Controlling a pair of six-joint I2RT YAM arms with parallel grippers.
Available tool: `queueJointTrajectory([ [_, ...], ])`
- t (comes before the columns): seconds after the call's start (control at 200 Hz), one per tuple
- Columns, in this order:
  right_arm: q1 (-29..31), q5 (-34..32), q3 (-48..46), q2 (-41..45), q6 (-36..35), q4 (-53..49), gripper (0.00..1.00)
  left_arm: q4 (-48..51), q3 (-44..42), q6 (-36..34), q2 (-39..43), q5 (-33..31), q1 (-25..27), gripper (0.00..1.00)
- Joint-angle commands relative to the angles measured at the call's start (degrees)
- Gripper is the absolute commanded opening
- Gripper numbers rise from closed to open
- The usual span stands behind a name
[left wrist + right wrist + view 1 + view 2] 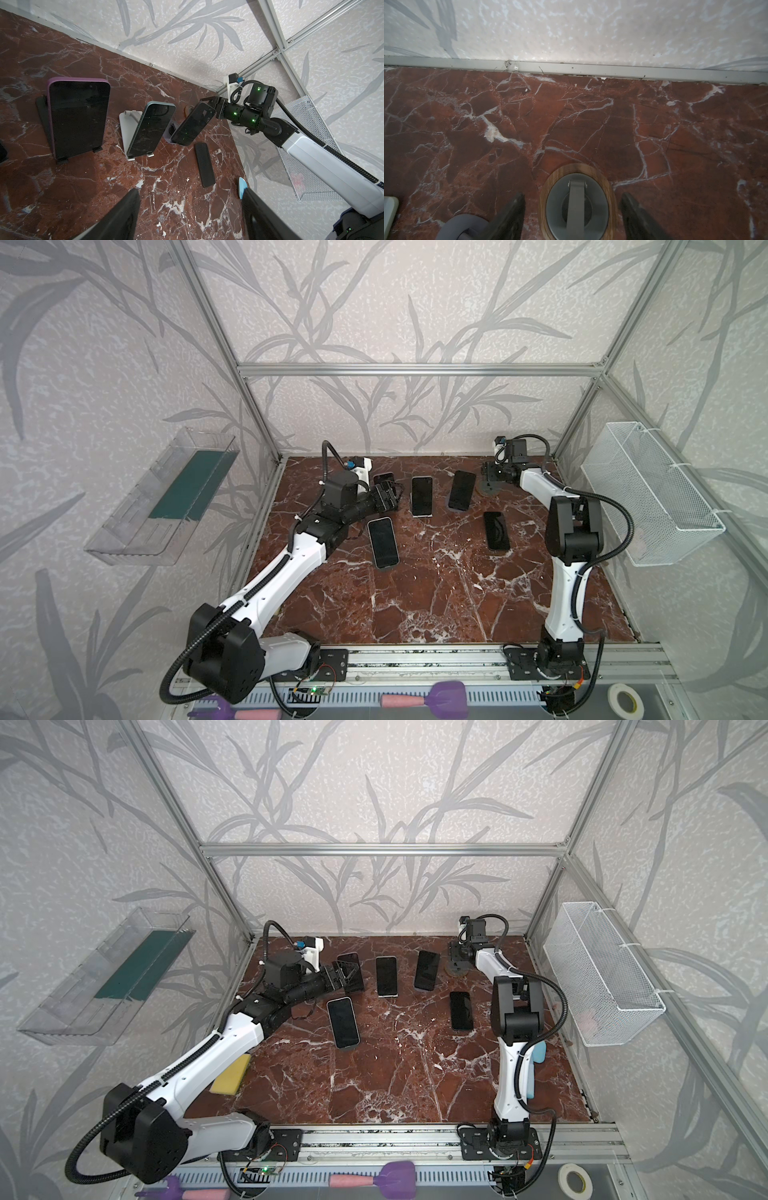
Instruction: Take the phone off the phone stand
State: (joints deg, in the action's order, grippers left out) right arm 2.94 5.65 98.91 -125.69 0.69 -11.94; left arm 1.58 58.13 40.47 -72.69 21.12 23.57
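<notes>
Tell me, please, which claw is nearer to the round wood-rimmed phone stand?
Right. The right claw hangs directly over the round stand, jaws open to either side of it. The left claw is across the table, by the leftmost phone.

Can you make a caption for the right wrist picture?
Open right gripper poised around an empty round phone stand on the red marble table.

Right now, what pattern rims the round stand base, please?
Wood grain on the stand base; right wrist view.

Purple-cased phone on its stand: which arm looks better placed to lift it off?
Likely left: the left gripper, jaws open, is near the purple-cased phone; the right gripper hangs over a distant empty stand.
</notes>
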Motion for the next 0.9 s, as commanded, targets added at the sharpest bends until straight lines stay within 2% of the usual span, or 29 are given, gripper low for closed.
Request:
queueJointTrajectory([
  [0.0, 0.4, -0.2, 2.2, -0.5, 0.2, -2.0, 0.80, -1.6, -0.1, -0.7, 0.1, 0.8, 0.2, 0.78],
  [0.125, 0.3, -3.1, 1.2, 1.9, 1.7, -2.2, 0.92, -1.8, -0.1, -0.6, -0.3, 1.3, 0.1, 0.78],
  [0.21, 0.3, -4.5, 0.4, 4.7, 3.3, -2.0, 0.96, -1.9, 0.0, -0.2, -1.0, 1.9, 0.2, 0.78],
  [0.43, 0.3, -8.2, -1.3, 13.9, 7.1, -3.4, 1.00, -3.6, -0.5, 2.0, -1.2, 3.4, 0.3, 0.78],
  [0.59, 1.4, -10.7, -8.7, 24.1, 13.8, -3.9, 0.99, -2.6, -0.9, 1.7, -0.1, 0.9, 0.5, 0.78],
  [0.69, 5.7, -15.1, -18.3, 33.6, 17.4, -3.1, 0.97, -2.1, -1.5, 2.0, 0.9, -1.4, 0.6, 0.78],
  [0.895, 20.8, -26.9, -36.7, 48.6, 21.4, -2.1, 0.96, -2.8, -2.1, 3.8, 3.4, -1.6, 0.9, 0.78],
])
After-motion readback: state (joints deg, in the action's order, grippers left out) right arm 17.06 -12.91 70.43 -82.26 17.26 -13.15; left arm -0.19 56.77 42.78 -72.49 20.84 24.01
